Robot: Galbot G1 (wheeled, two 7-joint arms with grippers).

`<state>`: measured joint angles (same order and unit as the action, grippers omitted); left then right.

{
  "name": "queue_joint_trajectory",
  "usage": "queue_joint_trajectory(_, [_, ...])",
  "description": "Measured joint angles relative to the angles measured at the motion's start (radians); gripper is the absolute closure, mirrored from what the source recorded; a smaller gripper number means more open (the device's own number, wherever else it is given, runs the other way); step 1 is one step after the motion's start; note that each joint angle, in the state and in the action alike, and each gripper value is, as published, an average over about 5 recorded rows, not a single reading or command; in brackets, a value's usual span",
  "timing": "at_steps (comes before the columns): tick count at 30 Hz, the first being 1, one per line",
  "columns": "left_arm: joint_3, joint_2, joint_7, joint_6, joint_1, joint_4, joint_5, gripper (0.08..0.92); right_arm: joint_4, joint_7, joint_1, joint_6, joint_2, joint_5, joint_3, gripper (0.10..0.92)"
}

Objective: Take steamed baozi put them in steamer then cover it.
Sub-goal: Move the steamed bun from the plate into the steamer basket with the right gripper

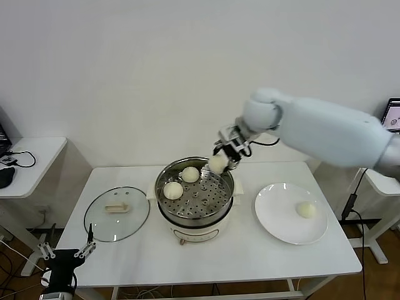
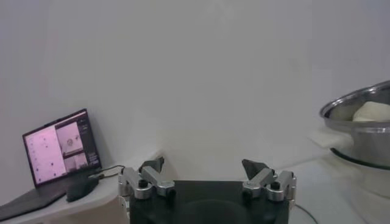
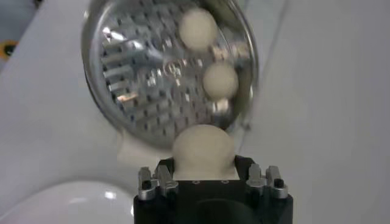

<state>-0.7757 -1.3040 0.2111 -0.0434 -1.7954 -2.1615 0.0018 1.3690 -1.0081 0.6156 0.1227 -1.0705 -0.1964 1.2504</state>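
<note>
My right gripper [image 1: 222,159] is shut on a cream baozi [image 1: 217,162] and holds it over the far right rim of the steamer [image 1: 226,206]. In the right wrist view the held baozi [image 3: 203,151] sits between the jaws above the perforated tray [image 3: 146,73]. Two baozi [image 1: 173,190] [image 1: 190,174] lie in the tray. One more baozi [image 1: 305,209] lies on the white plate [image 1: 275,222]. The glass cover [image 1: 117,213] lies flat on the table left of the steamer. My left gripper [image 1: 67,250] is open and empty, raised at the table's front left.
The steamer's rim [image 2: 359,109] with a baozi [image 2: 373,111] shows far off in the left wrist view. A laptop [image 2: 58,149] and mouse [image 2: 82,189] lie on a side table. Another side desk [image 1: 31,156] stands at the right.
</note>
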Motion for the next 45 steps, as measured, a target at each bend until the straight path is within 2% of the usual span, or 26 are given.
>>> queue_joint_trajectory(12, [-0.011, -0.011, 0.002, -0.007, 0.006, 0.007, -0.004, 0.177, 0.014, 0.069, -0.051, -0.198, -0.108, 0.12, 0.078, 0.406])
queue_joint_trajectory(24, [-0.014, -0.014, 0.003, -0.009, 0.003, 0.007, -0.01, 0.177, 0.029, 0.105, -0.084, -0.372, -0.139, 0.271, 0.11, 0.399])
queue_joint_trajectory(40, [-0.008, -0.017, 0.003, -0.01, 0.006, 0.005, -0.01, 0.177, 0.039, 0.117, -0.108, -0.478, -0.139, 0.365, 0.123, 0.393])
queue_joint_trajectory(45, [-0.006, -0.018, 0.003, -0.01, 0.007, 0.005, -0.009, 0.177, 0.037, 0.12, -0.112, -0.491, -0.14, 0.38, 0.126, 0.295])
